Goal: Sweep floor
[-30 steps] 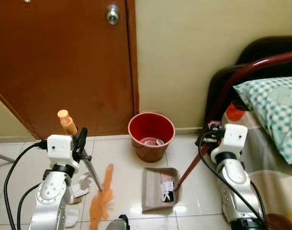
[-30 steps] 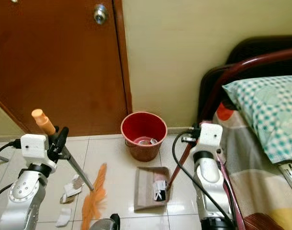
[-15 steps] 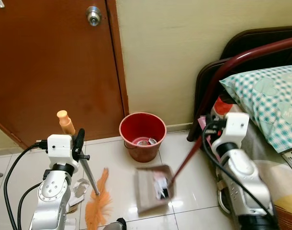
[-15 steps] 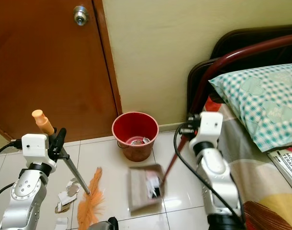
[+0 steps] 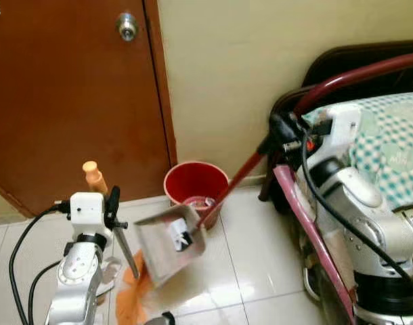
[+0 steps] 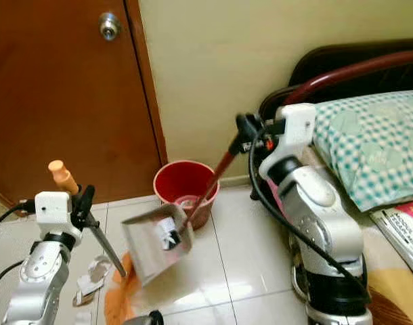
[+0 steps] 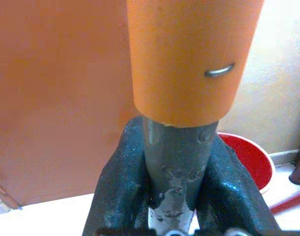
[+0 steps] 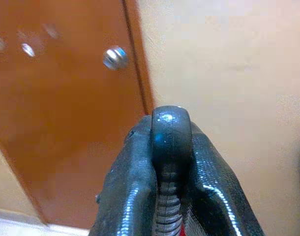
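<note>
R gripper (image 5: 277,130) clamps dustpan (image 5: 167,241) handle, pan airborne nr bucket (image 5: 193,187); L gripper (image 5: 112,205) clamps broom (image 5: 118,233)

Your left gripper (image 7: 172,196), low at your left side on its silver arm, has both black fingers clamped around the grey broom handle with the orange cap (image 7: 177,162). Your right gripper (image 8: 170,172), raised chest-high, squeezes the dark red dustpan handle (image 5: 232,183)
</note>
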You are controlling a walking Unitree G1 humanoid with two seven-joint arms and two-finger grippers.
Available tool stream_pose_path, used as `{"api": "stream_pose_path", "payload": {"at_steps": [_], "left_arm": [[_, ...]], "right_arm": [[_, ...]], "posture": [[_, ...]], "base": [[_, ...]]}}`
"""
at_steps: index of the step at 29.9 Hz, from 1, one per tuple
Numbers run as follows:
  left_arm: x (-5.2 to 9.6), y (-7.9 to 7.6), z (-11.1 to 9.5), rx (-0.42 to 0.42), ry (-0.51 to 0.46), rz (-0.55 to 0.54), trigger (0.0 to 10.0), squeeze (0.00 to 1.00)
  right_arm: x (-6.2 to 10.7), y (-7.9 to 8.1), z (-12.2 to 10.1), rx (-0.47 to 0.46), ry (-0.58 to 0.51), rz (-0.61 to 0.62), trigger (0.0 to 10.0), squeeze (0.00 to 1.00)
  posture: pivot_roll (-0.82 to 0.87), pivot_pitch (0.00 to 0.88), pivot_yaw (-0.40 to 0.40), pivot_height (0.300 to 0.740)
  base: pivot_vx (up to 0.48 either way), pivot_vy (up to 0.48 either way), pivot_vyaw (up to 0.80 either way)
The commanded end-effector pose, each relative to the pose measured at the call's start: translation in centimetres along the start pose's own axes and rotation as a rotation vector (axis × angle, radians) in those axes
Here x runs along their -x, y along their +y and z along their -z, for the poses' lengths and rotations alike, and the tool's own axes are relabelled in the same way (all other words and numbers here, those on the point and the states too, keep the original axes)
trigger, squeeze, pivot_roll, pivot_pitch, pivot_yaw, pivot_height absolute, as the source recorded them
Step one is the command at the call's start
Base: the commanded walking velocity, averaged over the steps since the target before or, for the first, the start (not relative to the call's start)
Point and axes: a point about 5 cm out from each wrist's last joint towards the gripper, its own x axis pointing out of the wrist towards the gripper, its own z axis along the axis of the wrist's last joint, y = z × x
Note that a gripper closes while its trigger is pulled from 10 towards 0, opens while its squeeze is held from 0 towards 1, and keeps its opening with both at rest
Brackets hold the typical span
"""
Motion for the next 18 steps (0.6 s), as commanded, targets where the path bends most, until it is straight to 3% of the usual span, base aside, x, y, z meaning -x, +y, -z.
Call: {"api": "stream_pose_path", "payload": {"at_steps": [1, 6, 11, 13, 15, 17, 18], "left_arm": [[0.2, 0.3, 0.7, -0.007, 0.039, -0.019, 10.0, 0.0], [0.3, 0.0, 1.0, 0.0, 0.044, -0.015, 10.0, 0.0], [0.3, -0.2, 1.0, 0.01, 0.043, -0.008, 10.0, 0.0], [0.4, -0.4, 0.9, 0.014, 0.042, -0.001, 10.0, 0.0], [0.4, -0.4, 0.9, 0.015, 0.042, 0.001, 10.0, 0.0], [0.4, -0.5, 0.9, 0.015, 0.042, 0.003, 10.0, 0.0], [0.4, -0.6, 1.0, 0.017, 0.043, 0.007, 10.0, 0.0]], "right_arm": [[-0.4, 1.0, -2.7, 0.007, -0.118, -0.055, 10.0, 0.0], [-1.7, 0.4, -5.2, 0.048, -0.236, 0.022, 10.0, 0.0], [-2.1, -0.2, -6.3, 0.09, -0.284, 0.065, 10.0, 0.0], [-2.1, -0.7, -7.1, 0.191, -0.323, 0.122, 10.0, 0.0], [-2.2, -0.7, -7.4, 0.223, -0.332, 0.13, 10.0, 0.0], [-2.3, -0.4, -7.6, 0.277, -0.346, 0.12, 10.0, 0.0], [-2.4, 0.1, -7.7, 0.347, -0.358, 0.101, 10.0, 0.0]], "posture": [[0.02, 0.101, 0.018, 0.74], [0.02, 0.101, 0.018, 0.74], [0.02, 0.103, 0.013, 0.74], [0.02, 0.105, 0.012, 0.74], [0.02, 0.106, 0.013, 0.74], [0.02, 0.109, 0.013, 0.74], [0.02, 0.109, 0.013, 0.74]], "base": [[0.0, 0.0, 0.0], [0.0, 0.0, 0.0], [0.0, 0.0, 0.0], [0.0, 0.0, 0.0], [0.0, 0.0, 0.0], [0.0, 0.0, 0.0], [0.0, 0.0, 0.0]]}}
